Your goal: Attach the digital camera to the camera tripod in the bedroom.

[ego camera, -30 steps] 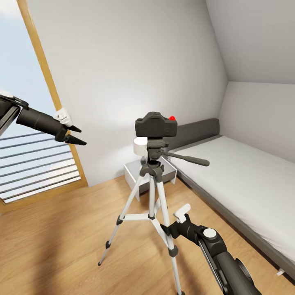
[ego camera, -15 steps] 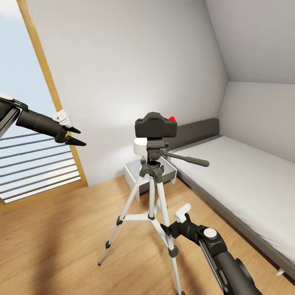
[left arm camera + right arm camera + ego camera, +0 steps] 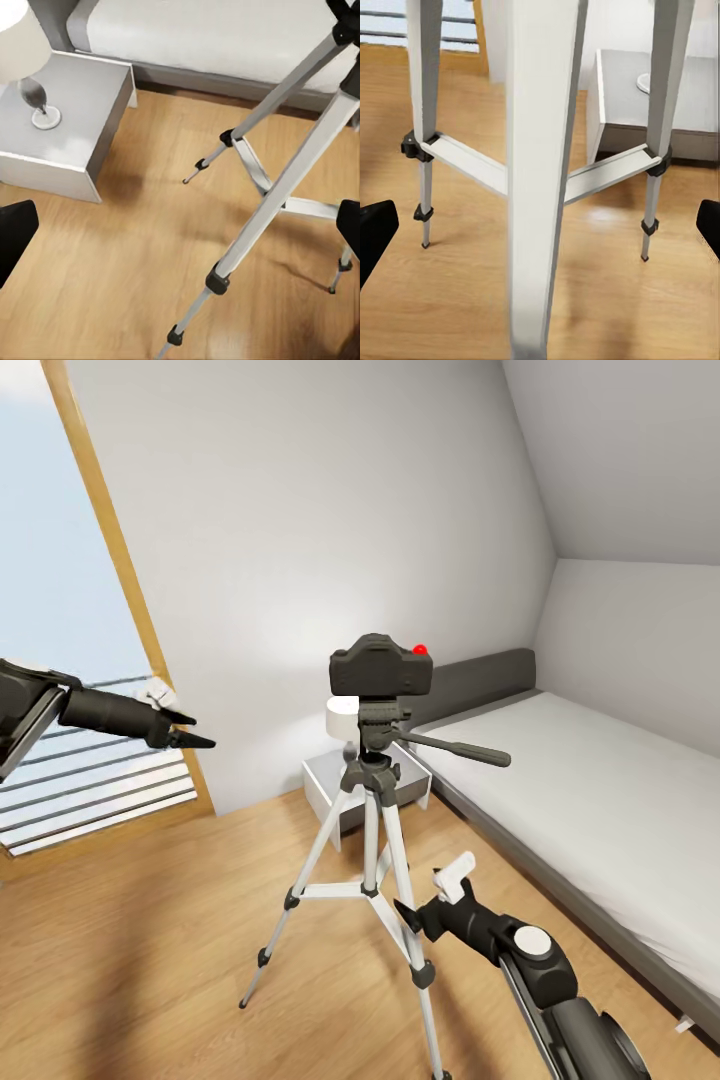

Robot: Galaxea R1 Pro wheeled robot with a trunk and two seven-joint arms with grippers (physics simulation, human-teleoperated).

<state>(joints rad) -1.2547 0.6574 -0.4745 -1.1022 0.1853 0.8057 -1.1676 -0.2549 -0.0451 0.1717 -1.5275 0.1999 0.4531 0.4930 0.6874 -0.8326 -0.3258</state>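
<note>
The black digital camera (image 3: 382, 666), with its red button on top, sits on the head of the camera tripod (image 3: 372, 830) in the middle of the bedroom floor. The tripod's black pan handle (image 3: 460, 748) points right, toward the bed. My left gripper (image 3: 200, 730) hovers open to the left of the camera, well apart from it and a little lower. My right gripper (image 3: 428, 895) is open low beside the tripod's front leg. In the left wrist view the tripod (image 3: 285, 187) legs cross the floor. A tripod (image 3: 540, 150) leg stands very near in the right wrist view.
A grey nightstand (image 3: 335, 785) with a white lamp (image 3: 343, 718) stands behind the tripod against the wall. The grey bed (image 3: 600, 790) with white mattress runs along the right. A wood-framed window (image 3: 110, 550) is at the left. Light wood floor (image 3: 150, 940) lies open front left.
My left arm has dropped, and its gripper now sits lower and slightly to the right. My right arm shifted a little right. Camera and tripod have not moved.
</note>
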